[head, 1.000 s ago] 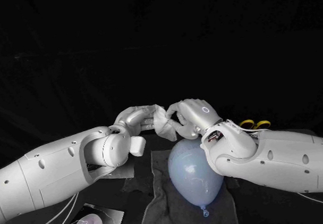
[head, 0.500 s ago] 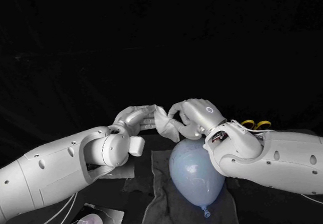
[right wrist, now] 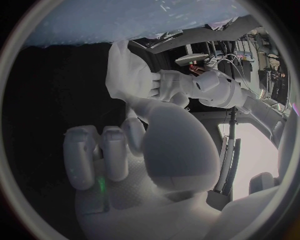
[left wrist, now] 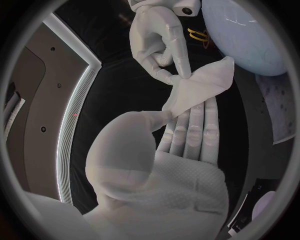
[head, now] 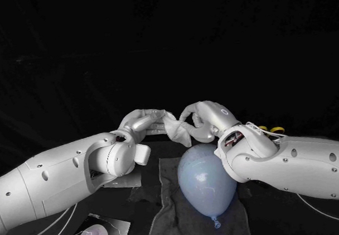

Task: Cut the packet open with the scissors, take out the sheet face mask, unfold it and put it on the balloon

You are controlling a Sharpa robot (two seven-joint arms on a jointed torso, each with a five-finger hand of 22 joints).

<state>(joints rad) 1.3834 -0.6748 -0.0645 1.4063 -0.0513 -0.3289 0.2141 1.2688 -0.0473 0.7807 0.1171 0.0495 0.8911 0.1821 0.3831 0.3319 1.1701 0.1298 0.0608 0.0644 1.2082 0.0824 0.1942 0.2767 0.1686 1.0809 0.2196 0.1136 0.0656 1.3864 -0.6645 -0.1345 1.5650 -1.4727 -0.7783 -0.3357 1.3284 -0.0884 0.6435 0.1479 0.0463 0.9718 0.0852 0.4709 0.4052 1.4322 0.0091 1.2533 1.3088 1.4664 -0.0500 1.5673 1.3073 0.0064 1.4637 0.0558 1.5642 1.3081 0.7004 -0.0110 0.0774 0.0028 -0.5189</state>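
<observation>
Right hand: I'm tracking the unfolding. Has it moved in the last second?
Yes. Against the still balloon, the right hand has shifted slightly toward the picture's right, away from the left hand, both holding the mask.

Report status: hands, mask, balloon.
Left hand and right hand both pinch the sheet mask. Mask bunched, not yet unfolded. Balloon bare on grey cloth, nothing in the way.

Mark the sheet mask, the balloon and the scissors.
sheet mask [head: 176,132]: head view, on its bunched middle.
balloon [head: 207,184]: head view, on its wide middle.
scissors [head: 276,129]: head view, on a yellow handle loop.
</observation>
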